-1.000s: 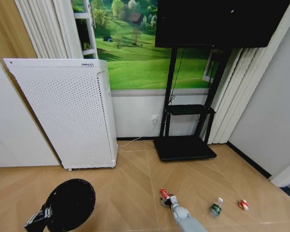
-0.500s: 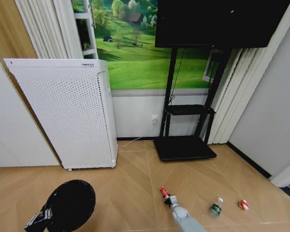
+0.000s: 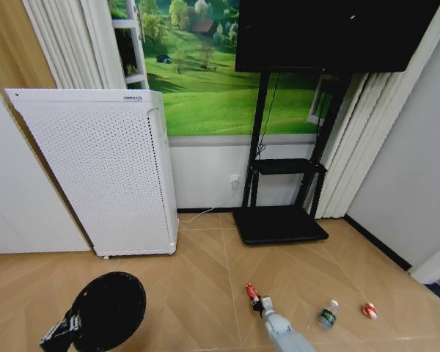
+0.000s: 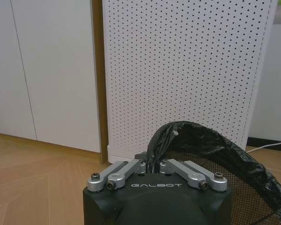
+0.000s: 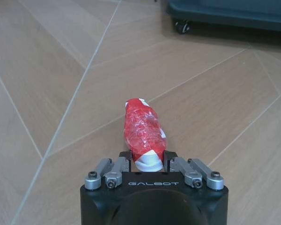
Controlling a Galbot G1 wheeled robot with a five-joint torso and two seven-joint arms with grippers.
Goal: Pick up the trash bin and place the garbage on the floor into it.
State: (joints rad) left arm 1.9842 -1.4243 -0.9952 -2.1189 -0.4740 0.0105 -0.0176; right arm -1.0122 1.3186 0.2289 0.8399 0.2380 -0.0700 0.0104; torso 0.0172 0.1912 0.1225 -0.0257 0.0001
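The black mesh trash bin [image 3: 108, 311] is at the lower left over the floor [image 3: 198, 293]. My left gripper [image 3: 64, 331] is shut on its rim. The left wrist view shows the fingers pinching the black liner at the trash bin's [image 4: 225, 159] edge, left gripper [image 4: 153, 164]. My right gripper [image 3: 262, 303] is low over the floor, shut on a red crumpled piece of garbage [image 3: 251, 291] with white patches. In the right wrist view this piece [image 5: 143, 129] sticks out forward from the right gripper [image 5: 147, 161]. A clear bottle [image 3: 327, 314] and a small red-and-white piece [image 3: 369, 310] lie to the right.
A tall white perforated appliance [image 3: 103, 169] stands behind the bin against the wall. A black TV stand [image 3: 280, 220] on a wheeled base stands ahead in the middle. Walls close in on the right. Open parquet lies between bin and garbage.
My right gripper, with the red piece in it, has shifted slightly to the right. The bin and left gripper have barely moved.
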